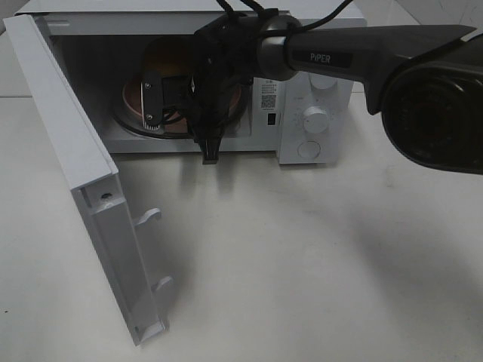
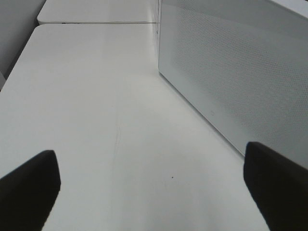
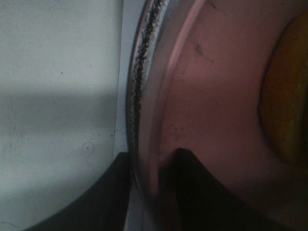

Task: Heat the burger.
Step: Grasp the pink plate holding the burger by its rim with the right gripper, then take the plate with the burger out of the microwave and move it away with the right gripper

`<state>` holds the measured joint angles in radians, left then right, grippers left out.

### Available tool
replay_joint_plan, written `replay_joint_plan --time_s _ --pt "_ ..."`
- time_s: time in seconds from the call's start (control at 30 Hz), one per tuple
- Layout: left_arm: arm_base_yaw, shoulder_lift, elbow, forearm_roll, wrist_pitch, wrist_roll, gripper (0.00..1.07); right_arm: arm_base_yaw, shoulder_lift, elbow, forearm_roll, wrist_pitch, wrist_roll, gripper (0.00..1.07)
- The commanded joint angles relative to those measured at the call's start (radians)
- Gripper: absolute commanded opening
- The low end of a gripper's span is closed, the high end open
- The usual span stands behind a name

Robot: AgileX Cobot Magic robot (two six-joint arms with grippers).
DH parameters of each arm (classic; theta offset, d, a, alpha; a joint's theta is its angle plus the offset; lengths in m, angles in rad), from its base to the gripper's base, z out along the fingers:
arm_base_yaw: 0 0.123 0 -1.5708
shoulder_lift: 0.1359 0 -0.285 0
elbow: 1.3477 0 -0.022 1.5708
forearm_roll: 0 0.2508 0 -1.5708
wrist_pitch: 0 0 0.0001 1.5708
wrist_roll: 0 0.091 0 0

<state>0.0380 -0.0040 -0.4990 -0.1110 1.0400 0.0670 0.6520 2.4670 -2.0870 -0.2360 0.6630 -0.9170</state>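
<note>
From the high camera we see a white microwave at the far edge of the bench, its door swung wide toward the near left. Our right arm reaches into the cavity, and the right gripper hangs at the front rim of the pink plate resting on the glass turntable. The burger sits on that plate, inside the oven, mostly hidden behind the wrist.

From the left wrist camera we see the left gripper spread wide over bare bench, holding nothing, with the outer face of the door just beside it.

From the right wrist camera we see the two dark fingers straddling the plate's rim, one outside and one on the pink surface, narrowed to a pinch on the rim; whether they are fully tight we cannot tell. The yellow bun shows at the far side of the plate.

We judge the risk lies in this rim hold: a thin, off-centre pinch could let the plate tilt or slip, sliding the burger off, or drag the turntable with it. The wrist could also knock the cavity's frame.
</note>
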Motion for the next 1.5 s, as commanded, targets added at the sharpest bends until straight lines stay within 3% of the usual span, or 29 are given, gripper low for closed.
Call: replay_joint_plan --time_s 0.03,0.27,1.13,1.5 --pt "0.001 -0.021 0.003 -0.001 -0.001 0.003 0.98 0.001 -0.002 -0.009 -0.014 -0.041 0.004 0.00" --pt "0.001 -0.021 0.003 -0.001 -0.001 0.003 0.98 0.015 -0.044 0.061 -0.013 -0.035 -0.122 0.00" --pt "0.001 -0.021 0.003 -0.001 -0.001 0.003 0.98 0.026 -0.200 0.315 -0.016 -0.113 -0.246 0.00" --pt "0.001 -0.021 0.003 -0.001 -0.001 0.003 0.98 0.024 -0.299 0.455 -0.012 -0.337 -0.307 0.00"
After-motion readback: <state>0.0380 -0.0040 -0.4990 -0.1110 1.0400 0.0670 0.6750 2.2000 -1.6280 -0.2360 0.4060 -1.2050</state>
